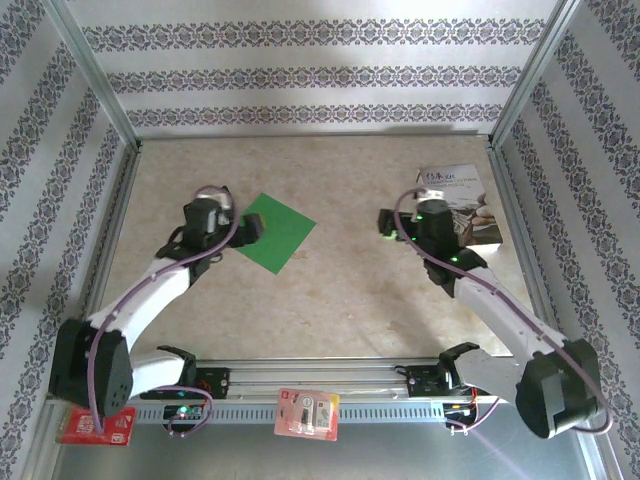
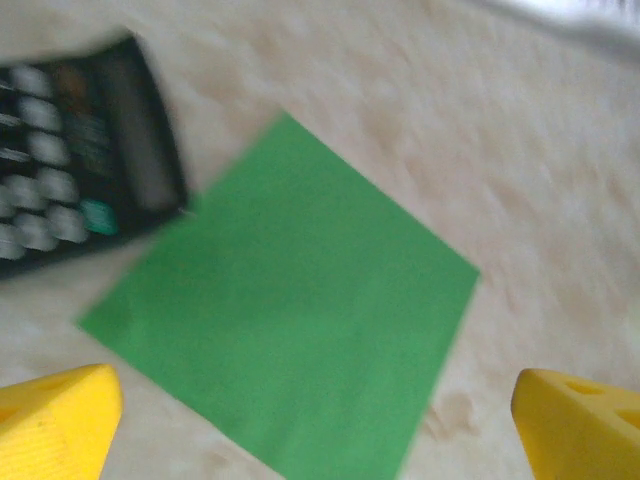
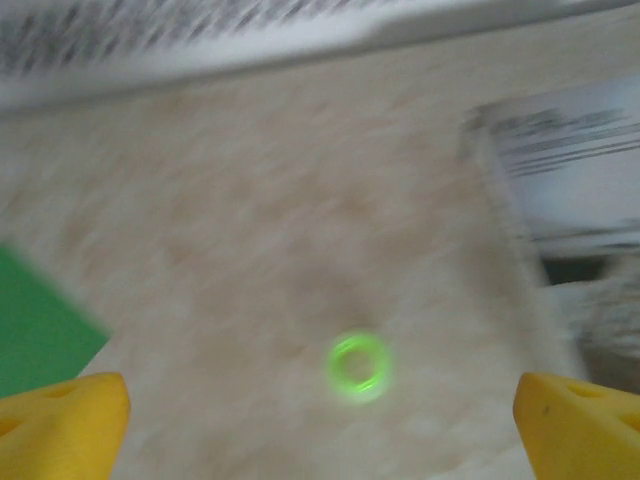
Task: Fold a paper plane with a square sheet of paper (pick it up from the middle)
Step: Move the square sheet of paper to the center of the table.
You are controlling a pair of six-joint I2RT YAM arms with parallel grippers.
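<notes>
The green sheet of paper (image 1: 273,232) lies flat and unfolded on the counter (image 1: 330,300), turned like a diamond, in the left half just in front of the left arm. No fold is made yet, so the step in hand is judged to be the first pick-up from the middle.

The left gripper (image 2: 318,450) is held wide open above the near part of the sheet, and nothing is held between its yellow fingers (image 2: 55,420). The right gripper (image 3: 320,430) is also wide open and empty, over bare counter well apart from the sheet, with a small green ring (image 3: 358,367) in front of it and a white booklet (image 1: 455,200) on its far right.

For a good grasp, the left gripper should be brought forward until the centre of the sheet is between the fingers, then lowered straight down. Because thin paper lies flat, both fingertips probably need to be pressed lightly on it and closed slowly, so that a small ridge is raised and pinched.

A calculator (image 2: 80,160) lies at the far-left edge of the sheet. The view is blurred, so whether it rests on the paper cannot be told. If it does, the sheet may drag or tear when lifted.
</notes>
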